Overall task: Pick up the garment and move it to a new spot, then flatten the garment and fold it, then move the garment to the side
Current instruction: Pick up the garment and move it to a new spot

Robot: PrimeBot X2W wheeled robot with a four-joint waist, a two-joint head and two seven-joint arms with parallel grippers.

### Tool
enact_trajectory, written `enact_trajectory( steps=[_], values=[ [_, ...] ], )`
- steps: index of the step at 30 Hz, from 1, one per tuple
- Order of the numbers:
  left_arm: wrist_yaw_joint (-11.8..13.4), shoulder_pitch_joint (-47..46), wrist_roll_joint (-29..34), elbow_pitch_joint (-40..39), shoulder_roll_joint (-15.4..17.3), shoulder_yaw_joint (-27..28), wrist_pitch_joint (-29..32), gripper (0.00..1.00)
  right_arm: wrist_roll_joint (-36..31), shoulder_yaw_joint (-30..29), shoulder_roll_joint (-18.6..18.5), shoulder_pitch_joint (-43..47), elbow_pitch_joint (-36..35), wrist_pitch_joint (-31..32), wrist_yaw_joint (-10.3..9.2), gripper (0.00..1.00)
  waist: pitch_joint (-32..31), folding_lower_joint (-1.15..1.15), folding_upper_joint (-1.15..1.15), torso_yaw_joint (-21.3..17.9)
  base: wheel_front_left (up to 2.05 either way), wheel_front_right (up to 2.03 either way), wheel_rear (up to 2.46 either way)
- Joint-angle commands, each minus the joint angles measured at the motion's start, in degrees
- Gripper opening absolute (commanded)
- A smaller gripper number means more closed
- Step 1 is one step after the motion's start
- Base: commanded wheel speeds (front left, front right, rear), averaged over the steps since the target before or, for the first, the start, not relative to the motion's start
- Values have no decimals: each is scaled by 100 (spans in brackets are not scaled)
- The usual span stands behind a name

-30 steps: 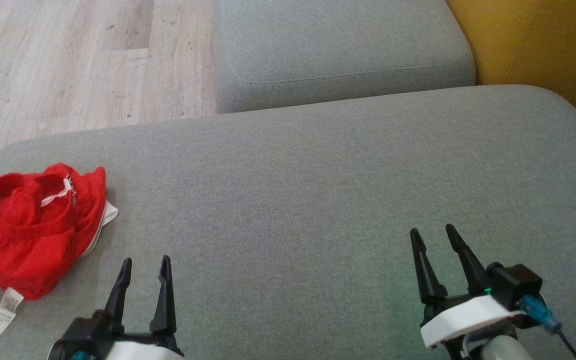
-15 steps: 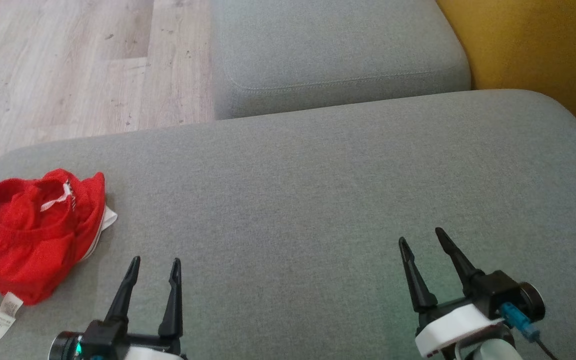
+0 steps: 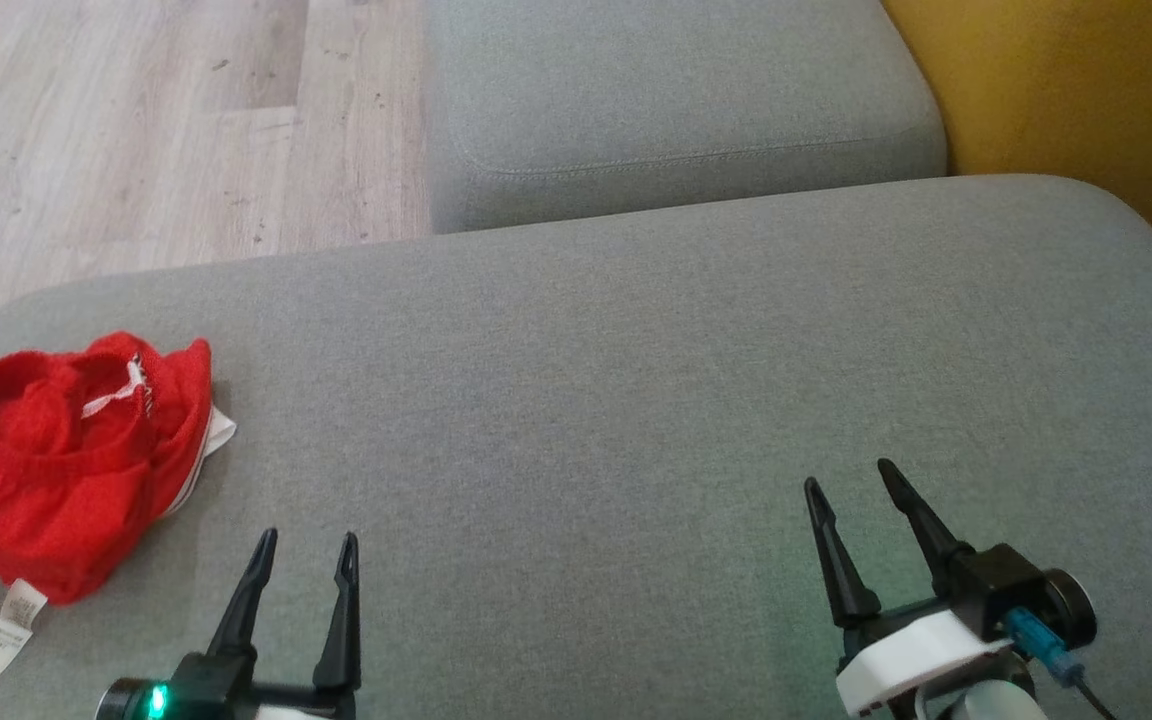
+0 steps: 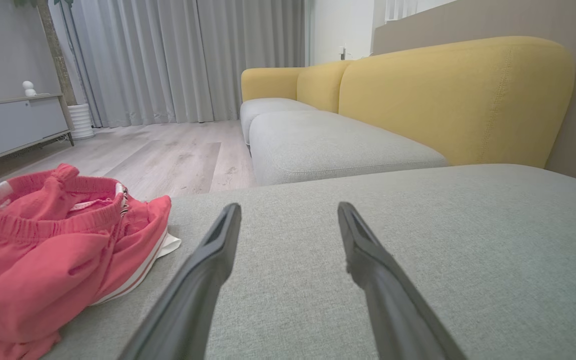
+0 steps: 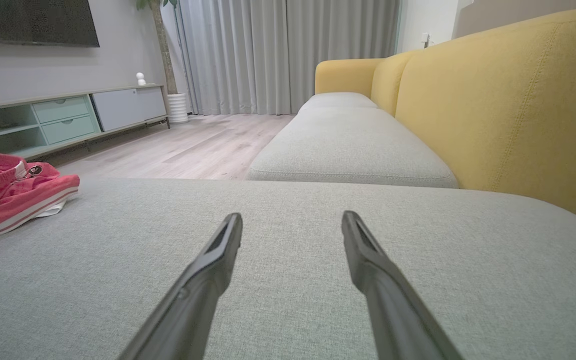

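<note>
Our left gripper (image 3: 307,537) and right gripper (image 3: 848,474) sit slightly lower in the head view than a second ago. On the grey sofa seat (image 3: 636,400), the crumpled red garment (image 3: 56,470) lies near the left one, off to its left, and well apart from the right; both gape empty.

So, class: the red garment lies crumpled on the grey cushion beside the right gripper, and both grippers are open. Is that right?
Not quite. The head view shows the red garment crumpled on the grey cushion beside the left gripper, far from the right gripper. Both grippers are open.
</note>
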Motion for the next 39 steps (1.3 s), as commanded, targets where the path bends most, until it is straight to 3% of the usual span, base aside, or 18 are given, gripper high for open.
enact_trajectory(
  steps=[1,11,17,39],
  values=[
    [-21,-238,-24,-146,-14,233,-71,100,61,113,-41,-154,-150,-69,-5,100,6,-1,0,9,0,0,0],
    [-64,-253,-6,-99,-24,292,-71,100,102,100,-41,-140,-135,-69,-5,100,20,-1,0,35,0,0,0],
    [-66,-288,33,-43,-32,350,-71,100,144,89,-41,-67,-143,-69,-5,100,32,-1,0,268,0,0,0],
    [-71,-128,120,26,112,599,-71,100,337,250,-41,54,-110,-69,-5,100,-24,-1,0,2320,0,0,0]
  ],
)
